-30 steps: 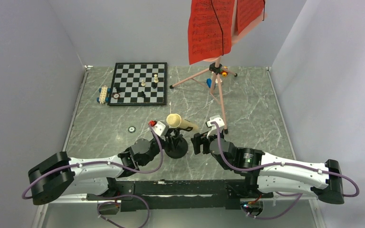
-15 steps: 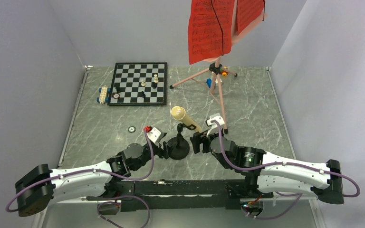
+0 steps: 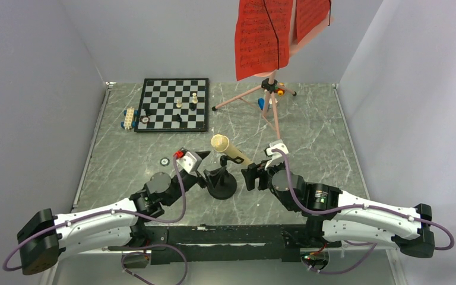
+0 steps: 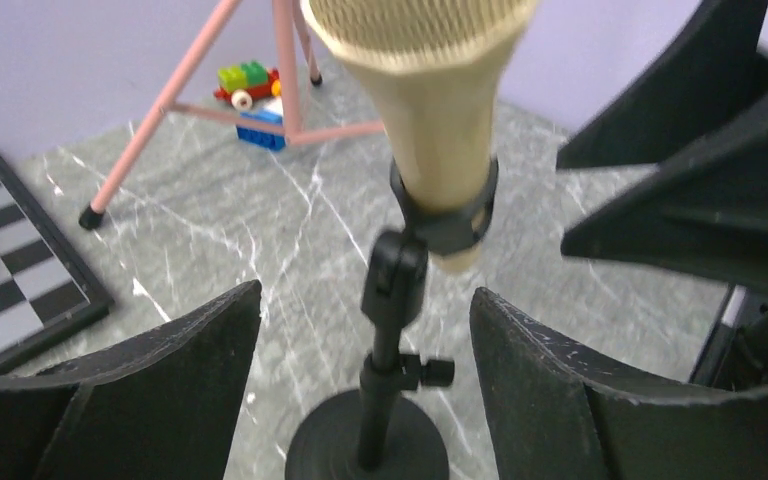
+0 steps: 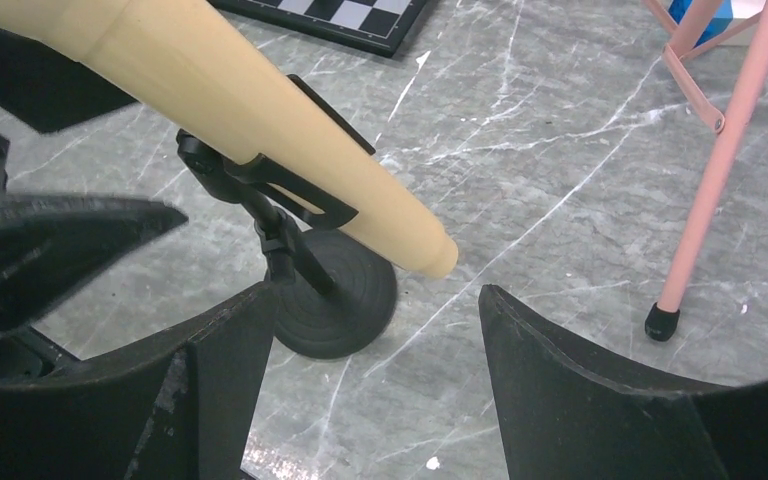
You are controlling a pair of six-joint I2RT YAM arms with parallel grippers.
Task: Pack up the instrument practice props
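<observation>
The cream foam-headed microphone (image 3: 224,148) leans in its clip on a black round-base stand (image 3: 221,189) at the near middle of the table. My left gripper (image 3: 205,177) is open on the stand's left. In the left wrist view its fingers (image 4: 170,380) flank the thin post (image 4: 388,340) with gaps on both sides. My right gripper (image 3: 250,177) is open just right of the stand, and the base (image 5: 335,300) sits by its left finger (image 5: 210,370). The pink tripod music stand (image 3: 273,113) rises at the back with red sheet-music pages (image 3: 262,38) on it.
A chessboard (image 3: 174,104) with a few pieces lies at the back left, with toy bricks (image 3: 129,117) beside it. More bricks (image 4: 255,100) sit under the tripod. A small round disc (image 3: 164,161) lies left of the arms. A tripod foot (image 5: 663,322) stands near my right gripper.
My left gripper has opened off the stand's post; the arm drew back, then edged forward again. The microphone head swung slightly away from the arms. The right arm shifted a little forward.
</observation>
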